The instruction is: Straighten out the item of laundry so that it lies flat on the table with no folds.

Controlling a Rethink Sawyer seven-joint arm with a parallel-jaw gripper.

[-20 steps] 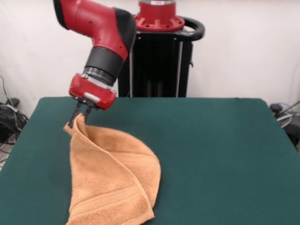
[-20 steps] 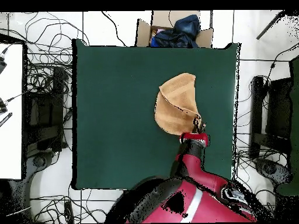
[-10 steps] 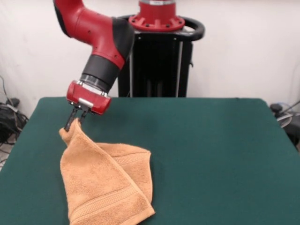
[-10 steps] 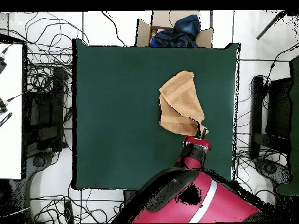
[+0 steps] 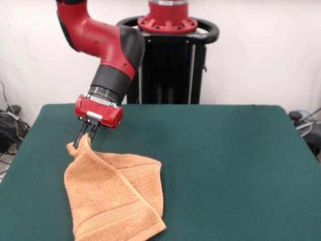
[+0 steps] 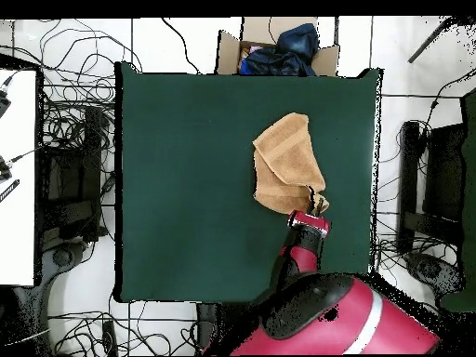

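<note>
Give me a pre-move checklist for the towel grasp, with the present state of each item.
1. Grasp: the gripper is shut on a corner of the towel: ok.
2. Corner lifted: the held corner is raised above the table while the rest lies on it: ok.
3. Towel flat: one layer is folded over another, with a diagonal fold across it: not ok.
4. Room to spread: in the overhead view the towel has open green table to its left: ok.
5. Table edge: in the front view the towel's lower end reaches the picture's bottom edge; whether it overhangs: cannot tell.
</note>
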